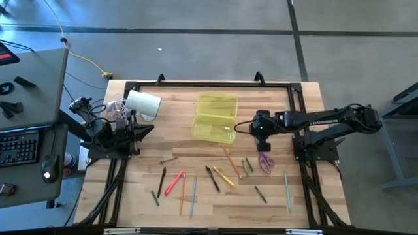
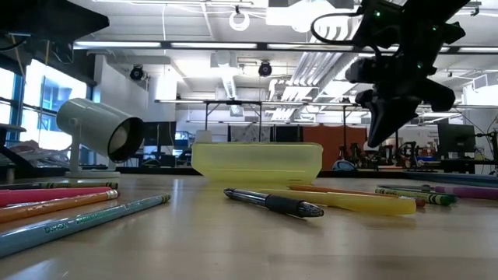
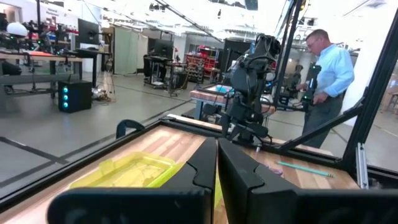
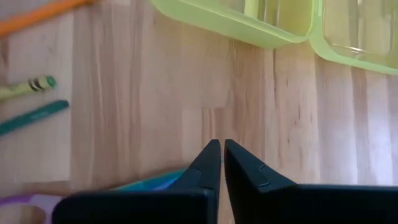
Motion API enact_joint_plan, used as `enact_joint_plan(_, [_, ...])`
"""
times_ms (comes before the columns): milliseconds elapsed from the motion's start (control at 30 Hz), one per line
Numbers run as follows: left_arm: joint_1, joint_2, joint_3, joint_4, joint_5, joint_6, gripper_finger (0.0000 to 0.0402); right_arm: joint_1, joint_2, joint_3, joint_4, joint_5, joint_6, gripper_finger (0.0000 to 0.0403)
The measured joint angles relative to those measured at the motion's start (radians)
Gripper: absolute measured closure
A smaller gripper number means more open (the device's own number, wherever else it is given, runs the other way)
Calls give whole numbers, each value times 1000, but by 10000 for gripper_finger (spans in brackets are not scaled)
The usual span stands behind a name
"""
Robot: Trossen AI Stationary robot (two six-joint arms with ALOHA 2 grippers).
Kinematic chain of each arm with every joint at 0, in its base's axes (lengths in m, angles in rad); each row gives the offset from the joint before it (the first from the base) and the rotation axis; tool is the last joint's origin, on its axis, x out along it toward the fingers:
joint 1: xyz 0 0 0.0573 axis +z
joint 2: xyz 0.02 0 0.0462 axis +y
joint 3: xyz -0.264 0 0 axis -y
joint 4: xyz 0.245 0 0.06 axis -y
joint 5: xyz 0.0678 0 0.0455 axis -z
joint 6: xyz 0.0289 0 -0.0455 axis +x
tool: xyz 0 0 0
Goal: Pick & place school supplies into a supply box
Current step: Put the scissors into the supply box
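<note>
My right gripper (image 1: 260, 139) hangs pinched closed beside the supply box (image 1: 215, 117), above the scissors (image 1: 265, 162); left gripper (image 3: 217, 163) likewise closed.

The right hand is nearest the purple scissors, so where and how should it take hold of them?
Probably at the blades just above the handle loops, coming straight down. The purple scissors lie flat on the table, handles toward the front edge, directly below the shut right hand.

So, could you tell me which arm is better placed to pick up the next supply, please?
The right. Its gripper, fingers together, hangs above the table between the supply box and the purple scissors. The left gripper waits at the table's left edge beside the white cylinder, far from the pens.
</note>
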Motion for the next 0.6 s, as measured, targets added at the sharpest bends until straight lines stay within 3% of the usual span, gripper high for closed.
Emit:
enact_joint_plan(233, [0,0,0,0,2,0,350,0,1,0,-9,24,24,321])
enact_joint_plan(333, [0,0,0,0,3,0,350,-1,1,-1,-32,-60,44,300])
enact_joint_plan(433, [0,0,0,-8,3,1,350,13,1,-1,-27,-140,114,294])
enact_joint_plan(600, [0,0,0,-11,3,1,350,63,1,9,-65,-81,267,293])
